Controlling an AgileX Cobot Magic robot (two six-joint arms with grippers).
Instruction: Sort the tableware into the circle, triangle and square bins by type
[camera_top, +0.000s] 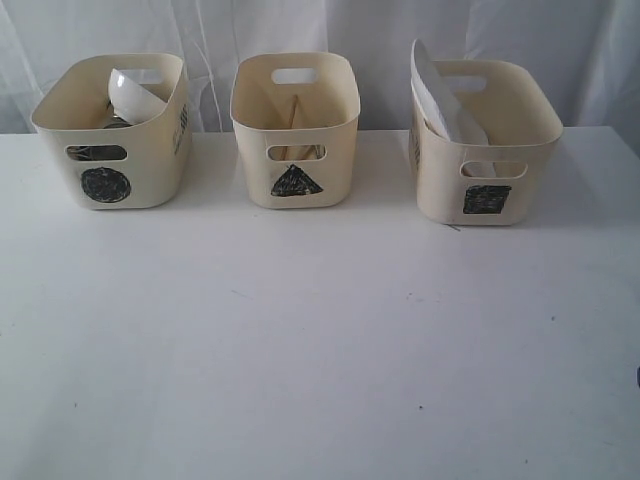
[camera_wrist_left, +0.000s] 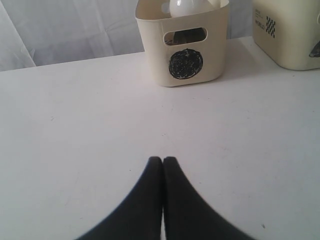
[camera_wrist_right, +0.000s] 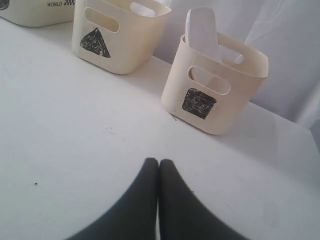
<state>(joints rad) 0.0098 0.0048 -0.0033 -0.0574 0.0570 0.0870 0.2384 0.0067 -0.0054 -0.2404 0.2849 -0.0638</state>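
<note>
Cream plastic makes up all three containers in the exterior view, standing in a row on the white table (camera_top: 320, 350): the cream bin with the black circle (camera_top: 150, 175) at ten o'clock, the cream bin with the black triangle (camera_top: 250, 185) at twelve, and the cream bin with the black square (camera_top: 440, 195) at two, each well apart from its neighbour. We see the round white bowl (camera_top: 135, 95) lying tilted in the circle bin, over a dull steel piece (camera_top: 113, 121) that we cannot identify. Two thin wooden chopsticks (camera_top: 293, 115) lean inside the triangle bin, and any cutlery with them is too hidden to name. The large square white plate (camera_top: 432, 85) stands on edge in the square bin, rising above its rim. We judge the sorting done or nearly so. The step in hand is then to hold the arms back, well clear of the bins and above all of the plate's jutting edge, which a brush could tip. In the left wrist view the left gripper (camera_wrist_left: 162, 161) hangs over the table, black fingers pressed together with nothing between them, the circle bin ahead of it. In the right wrist view the right gripper (camera_wrist_right: 158, 162) is likewise closed and empty, facing the square bin and its plate.
</note>
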